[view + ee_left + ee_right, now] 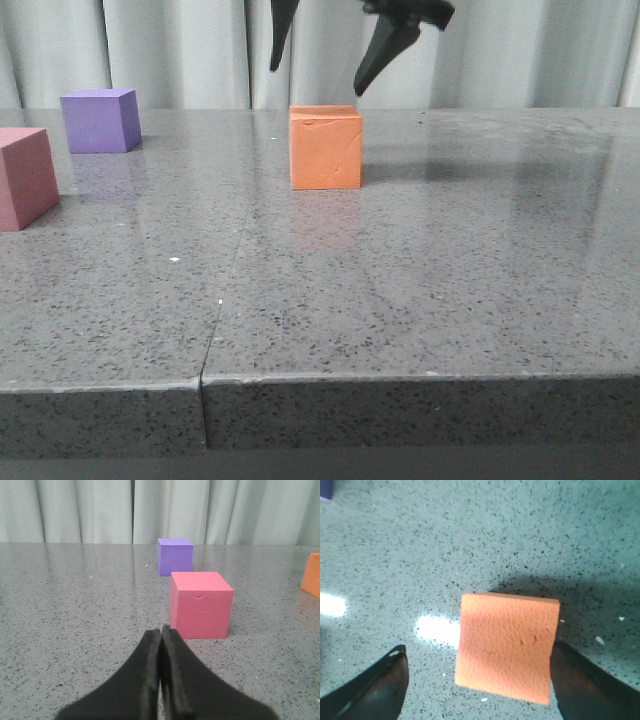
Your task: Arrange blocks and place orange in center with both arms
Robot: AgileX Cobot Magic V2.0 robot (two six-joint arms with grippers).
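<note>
A grey speckled stone counter [420,300] filled the lower part of the front view. A seam [232,280] ran through it from about 12 o'clock down toward 7 o'clock, reaching the front edge. The polished surface gave soft reflections and bright patches of light. Behind it, at 12 o'clock, hung a pale grey-white curtain [180,50] in vertical folds.

Three cubes are counted on one bench [420,300]: one purple cube [99,120] near the far left edge, one pink cube [25,177] at the left edge, one orange cube [325,147] mid-bench toward the far edge. Two claws are counted: right claw [318,72], left claw [161,635].
</note>
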